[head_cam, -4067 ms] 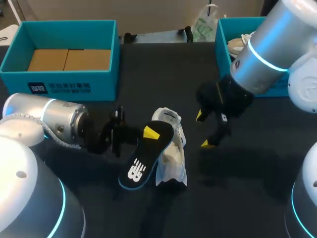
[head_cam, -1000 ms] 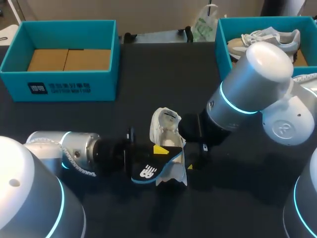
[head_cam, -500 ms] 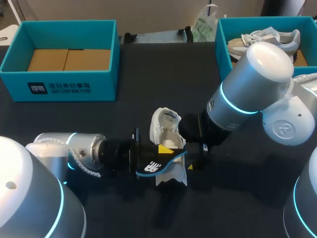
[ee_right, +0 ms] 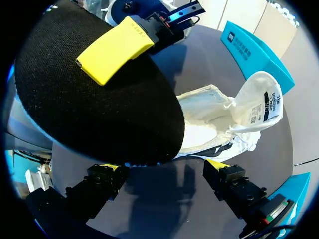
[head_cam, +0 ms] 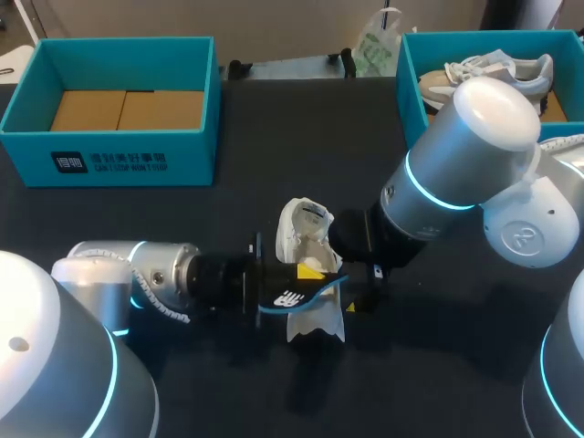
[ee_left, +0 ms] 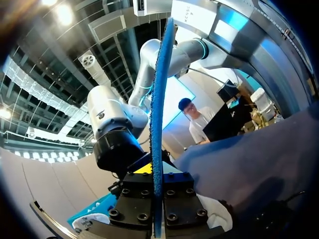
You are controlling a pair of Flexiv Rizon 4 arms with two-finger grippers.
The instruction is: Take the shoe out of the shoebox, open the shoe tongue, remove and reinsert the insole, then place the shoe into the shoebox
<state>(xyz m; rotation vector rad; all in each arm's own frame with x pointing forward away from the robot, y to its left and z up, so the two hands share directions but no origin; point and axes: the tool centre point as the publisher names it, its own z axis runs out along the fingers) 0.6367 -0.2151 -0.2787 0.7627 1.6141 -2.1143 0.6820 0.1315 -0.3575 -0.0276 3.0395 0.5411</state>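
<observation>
One shoebox (head_cam: 137,157) holds cardboard (head_cam: 126,109); other shoebox (head_cam: 409,89) holds sneaker (head_cam: 495,66).

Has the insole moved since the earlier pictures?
Yes. Held in the left gripper, the insole moved rightward, from left of the stationary shoe to over its opening.

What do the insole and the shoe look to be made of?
The insole: its black top face shows a fine woven grain, likely a matte knit fabric, and its blue edge looks like foam. The shoe: pale, soft textile, matte, wrinkled and slumping. The exact fabric is unclear.
</observation>
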